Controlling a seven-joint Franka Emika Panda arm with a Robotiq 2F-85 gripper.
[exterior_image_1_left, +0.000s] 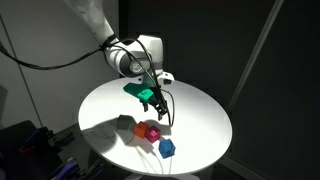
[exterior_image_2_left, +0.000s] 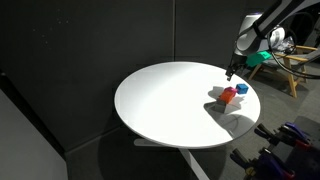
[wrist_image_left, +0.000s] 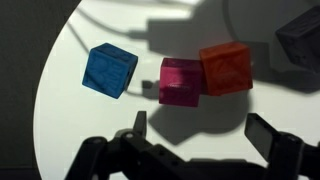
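Observation:
My gripper (wrist_image_left: 200, 128) is open and empty, hovering above a round white table (wrist_image_left: 55, 120). In the wrist view a magenta cube (wrist_image_left: 180, 81) lies just ahead of the fingers, touching a red-orange cube (wrist_image_left: 225, 68). A blue cube (wrist_image_left: 110, 70) sits a little apart on the other side of the magenta cube. A dark cube (wrist_image_left: 300, 38) is at the frame edge. In an exterior view the gripper (exterior_image_1_left: 160, 112) hangs above the red cube (exterior_image_1_left: 143, 129), magenta cube (exterior_image_1_left: 154, 135) and blue cube (exterior_image_1_left: 167, 148). In an exterior view the gripper (exterior_image_2_left: 232, 72) is over the red cube (exterior_image_2_left: 228, 97) and blue cube (exterior_image_2_left: 241, 89).
The cubes lie near the table's edge (exterior_image_1_left: 150, 168) in an exterior view. Black curtains surround the table (exterior_image_2_left: 170, 100). A wooden chair stands behind the arm. Dark equipment and cables (exterior_image_1_left: 25, 140) sit on the floor beside the table.

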